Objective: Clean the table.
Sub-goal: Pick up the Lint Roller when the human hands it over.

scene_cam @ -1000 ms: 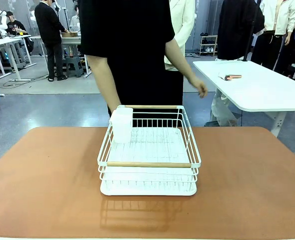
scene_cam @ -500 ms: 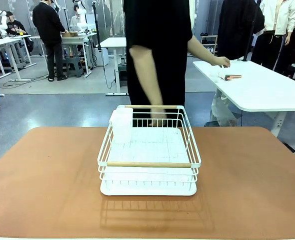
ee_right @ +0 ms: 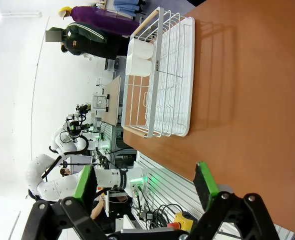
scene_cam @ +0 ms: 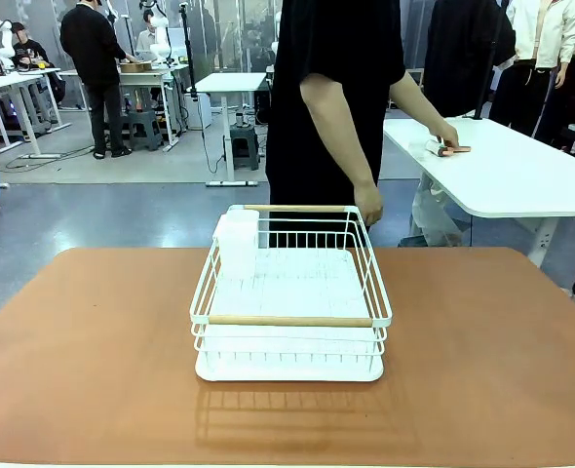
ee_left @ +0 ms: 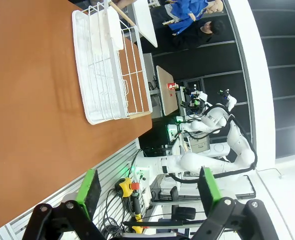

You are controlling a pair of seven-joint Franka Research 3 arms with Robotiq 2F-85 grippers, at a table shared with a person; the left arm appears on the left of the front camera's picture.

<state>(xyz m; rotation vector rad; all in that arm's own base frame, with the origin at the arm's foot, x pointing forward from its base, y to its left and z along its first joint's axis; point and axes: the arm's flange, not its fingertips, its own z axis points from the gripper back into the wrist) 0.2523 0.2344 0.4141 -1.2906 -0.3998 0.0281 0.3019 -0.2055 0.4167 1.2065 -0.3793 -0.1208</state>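
The reddish-brown table [scene_cam: 83, 341] spans the front view, and its top shows again as the table [ee_left: 32, 100] in the left wrist view and the table [ee_right: 252, 85] in the right wrist view. My left gripper [ee_left: 148, 186] stands open off the table's near edge with nothing between its green pads. My right gripper [ee_right: 145, 184] is open too, also beyond the near edge and holding nothing. A person in black [scene_cam: 336, 97] stands behind the far edge, one hand [scene_cam: 368, 208] by the rack's back corner, the other hand [scene_cam: 445, 138] on a small item on a white side table.
A white wire rack [scene_cam: 289, 292] with two wooden handles and a white cup holder [scene_cam: 237, 244] at its back left corner stands mid-table; the rack [ee_left: 107, 65] and the rack [ee_right: 160, 80] also appear from the wrists. A white side table [scene_cam: 502, 171] stands back right.
The person has stepped to the right behind the table, reached one hand onto the white side table, and lowered the other hand to the rack's back right corner. The rack has not moved.
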